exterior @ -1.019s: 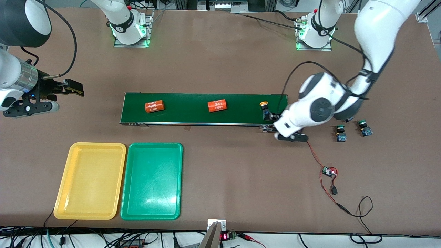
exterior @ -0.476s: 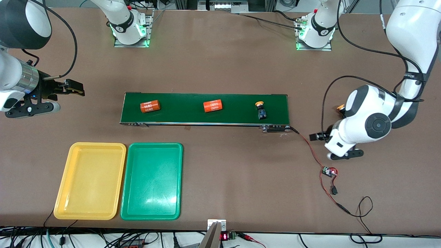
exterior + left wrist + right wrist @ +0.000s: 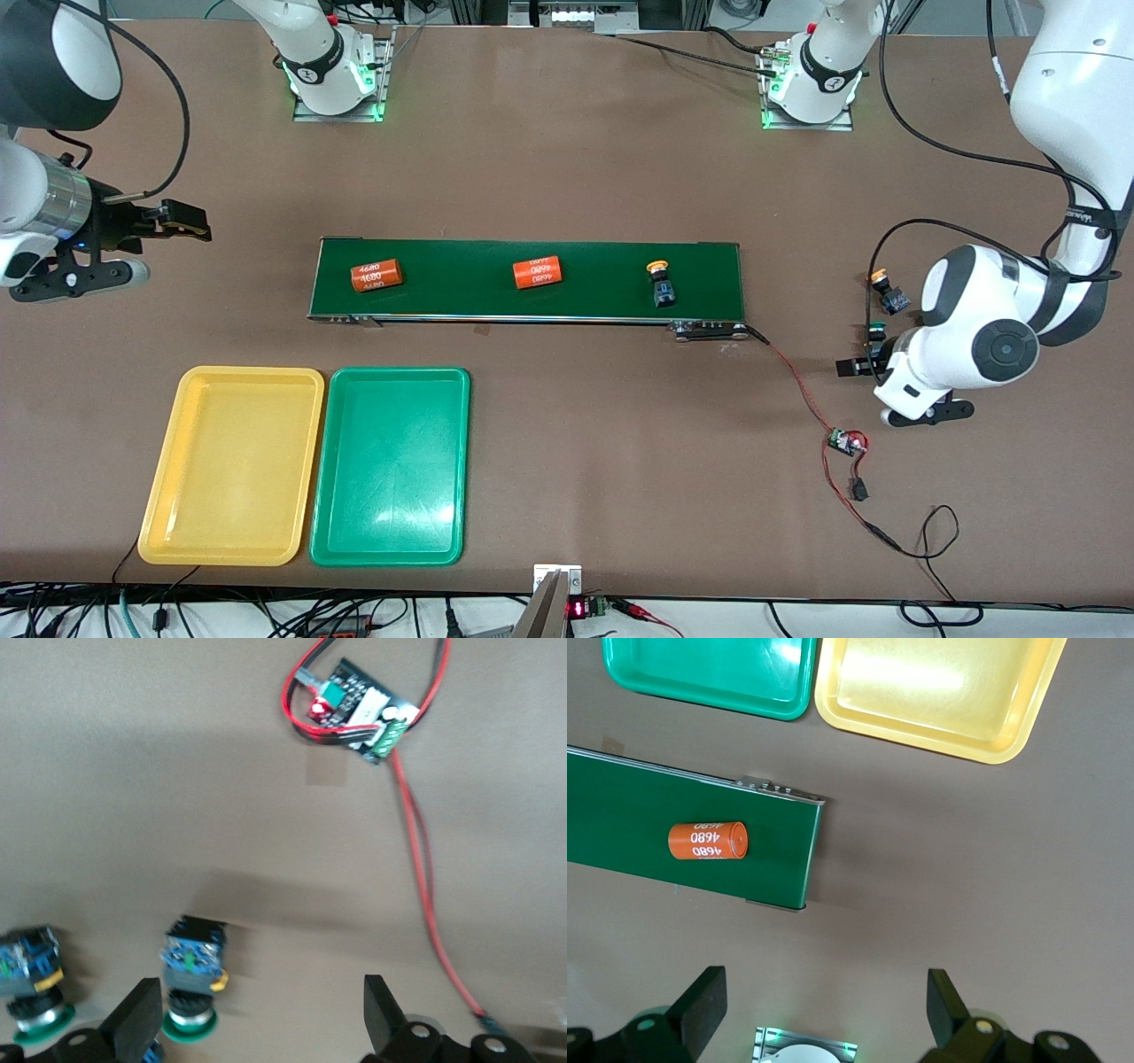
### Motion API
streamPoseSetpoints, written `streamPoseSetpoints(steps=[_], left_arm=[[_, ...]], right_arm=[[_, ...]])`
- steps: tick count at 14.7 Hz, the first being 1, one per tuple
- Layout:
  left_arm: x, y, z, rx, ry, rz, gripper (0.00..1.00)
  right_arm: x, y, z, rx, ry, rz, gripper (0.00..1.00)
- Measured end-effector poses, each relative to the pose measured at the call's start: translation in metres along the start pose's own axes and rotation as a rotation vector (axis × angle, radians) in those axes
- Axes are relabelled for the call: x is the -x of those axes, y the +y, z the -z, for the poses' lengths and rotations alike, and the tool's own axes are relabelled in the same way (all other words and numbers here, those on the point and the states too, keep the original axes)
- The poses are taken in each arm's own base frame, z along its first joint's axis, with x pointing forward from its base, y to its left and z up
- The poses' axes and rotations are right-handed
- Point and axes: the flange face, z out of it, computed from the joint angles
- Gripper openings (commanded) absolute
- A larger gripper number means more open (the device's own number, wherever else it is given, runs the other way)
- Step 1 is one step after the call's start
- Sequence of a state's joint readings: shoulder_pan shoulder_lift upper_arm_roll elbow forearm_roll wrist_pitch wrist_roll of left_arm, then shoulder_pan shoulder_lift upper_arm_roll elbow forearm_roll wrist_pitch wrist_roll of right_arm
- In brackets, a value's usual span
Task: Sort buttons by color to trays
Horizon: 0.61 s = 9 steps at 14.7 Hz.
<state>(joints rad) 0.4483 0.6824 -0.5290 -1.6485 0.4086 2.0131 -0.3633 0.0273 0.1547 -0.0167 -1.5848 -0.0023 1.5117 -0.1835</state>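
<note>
One yellow-capped button (image 3: 657,283) lies on the dark green belt (image 3: 602,261). A second yellow-capped button (image 3: 886,292) lies on the table by the left arm. My left gripper (image 3: 868,365) is open, low over a green-capped button (image 3: 875,332). In the left wrist view (image 3: 257,992) that button (image 3: 190,979) sits just inside one finger, and the other green-capped one (image 3: 31,983) lies outside it. My right gripper (image 3: 182,223) waits open and empty (image 3: 824,979) at the right arm's end. The yellow tray (image 3: 232,465) and green tray (image 3: 390,465) lie empty side by side.
Two orange 4680 cylinders (image 3: 376,276) (image 3: 538,272) lie on the belt. A small circuit board (image 3: 846,440) with red and black wires lies nearer the front camera than the left gripper. The wire runs to the belt's end.
My left gripper moved away from the yellow-capped button on the belt and swung over to the green-capped buttons. The button and cylinders drifted along the belt toward the right arm's end.
</note>
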Motion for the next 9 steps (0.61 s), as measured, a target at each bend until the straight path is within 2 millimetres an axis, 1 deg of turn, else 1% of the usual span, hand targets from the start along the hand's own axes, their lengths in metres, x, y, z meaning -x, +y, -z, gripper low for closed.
streamPoseSetpoints(steps=[2,3,4,6,8,9], left_arm=[[-0.004,-0.013,-0.008,0.016,0.006,-0.063,1.0],[-0.005,-0.018,-0.012,0.02,0.003,-0.096,1.0],[-0.006,-0.024,-0.017,0.025,-0.002,-0.128,1.0],[-0.007,-0.035,-0.025,0.034,-0.012,-0.173,1.0],[-0.006,-0.044,-0.036,0.042,-0.03,-0.187,1.0],[-0.004,-0.045,-0.043,0.046,-0.043,-0.191,1.0]], right_arm=[[0.007,0.006,0.001,-0.02,0.015,-0.009,1.0],[0.015,0.005,0.001,-0.024,0.025,-0.01,1.0],[0.028,0.001,0.002,-0.025,0.038,-0.009,1.0],[0.063,-0.006,-0.001,-0.023,0.061,-0.012,1.0],[0.098,-0.013,-0.014,-0.026,0.057,-0.031,1.0],[0.107,-0.015,-0.021,-0.027,0.053,-0.036,1.0]])
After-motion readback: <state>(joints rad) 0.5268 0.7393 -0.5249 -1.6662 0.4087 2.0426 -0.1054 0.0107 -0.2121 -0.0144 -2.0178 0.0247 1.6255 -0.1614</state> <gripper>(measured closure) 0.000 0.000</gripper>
